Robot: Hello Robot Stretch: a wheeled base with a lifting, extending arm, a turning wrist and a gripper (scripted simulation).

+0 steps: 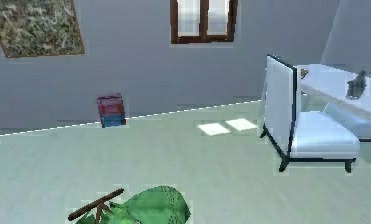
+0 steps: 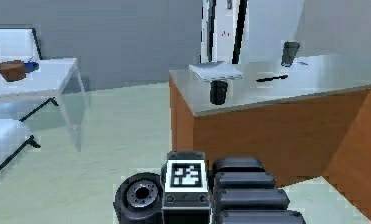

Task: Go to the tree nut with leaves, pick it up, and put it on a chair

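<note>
One green leafy clump with a brown stem sits at the forward view's bottom edge against pale floor, well apart from the white chair at that view's right, which stands beside a white table. Arm side view: gripper body low, left of the marker square; far end not made out, so finger state and any load cannot be told. Brown counter beyond carries a dark cup.

- A green leafy thing is cut off by the forward view's near edge.
- The wall picture and the window are cropped at the top.
- The far end of the gripper cannot be made out, nor whether anything is held.
</note>
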